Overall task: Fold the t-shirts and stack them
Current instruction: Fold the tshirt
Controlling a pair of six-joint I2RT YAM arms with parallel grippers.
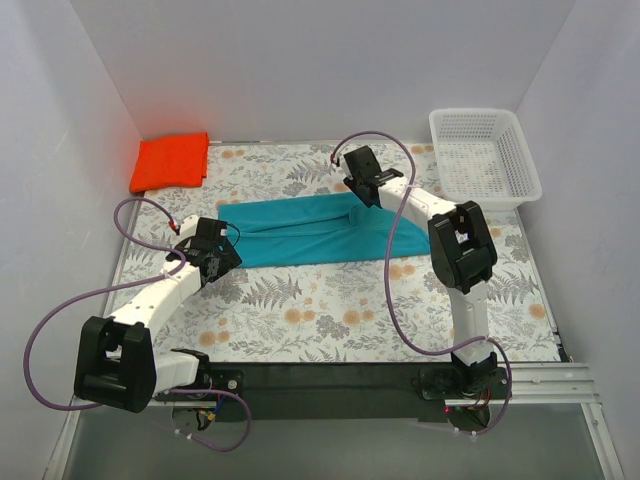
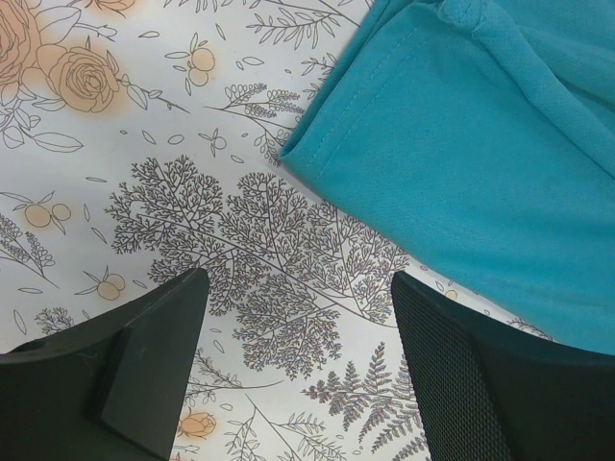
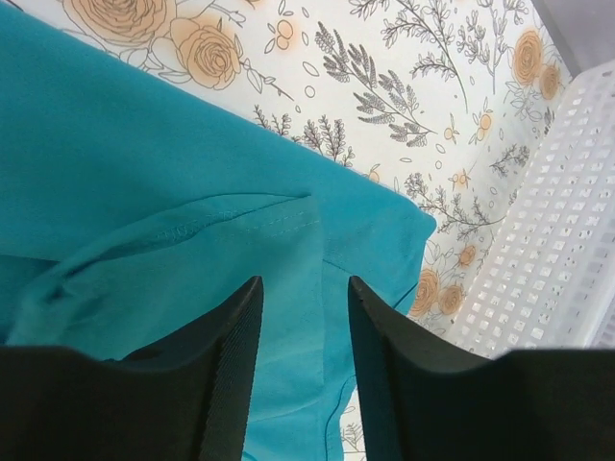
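The orange-red t-shirt (image 1: 172,162) lies folded in the far-left corner of the table (image 1: 330,310), close to the wall, and its layers cannot be counted from above. Nearer, the left gripper (image 1: 222,248) points at the left end of the teal t-shirt (image 1: 300,232). In its wrist view the left gripper (image 2: 300,288) is spread wide over bare tabletop, gripping nothing. The teal t-shirt (image 2: 480,144) has a stitched corner just beyond the fingers and runs off the top and right of that frame.

From above, the teal t-shirt is a long folded band across the middle of the table. Its right end is covered by the right arm, which also hides the fingers of the right gripper (image 1: 362,185). In the wrist view the right gripper (image 3: 305,288) has its jaws apart by a narrow gap, with a hemmed fold of the teal t-shirt (image 3: 144,192) lying loose below, unpinched.

The white mesh basket (image 1: 470,113) sits at the far right, and in the right wrist view the basket (image 3: 548,250) is cut off.

The tabletop carries a print of ferns and orange roses on white. 3 plain white walls enclose it.
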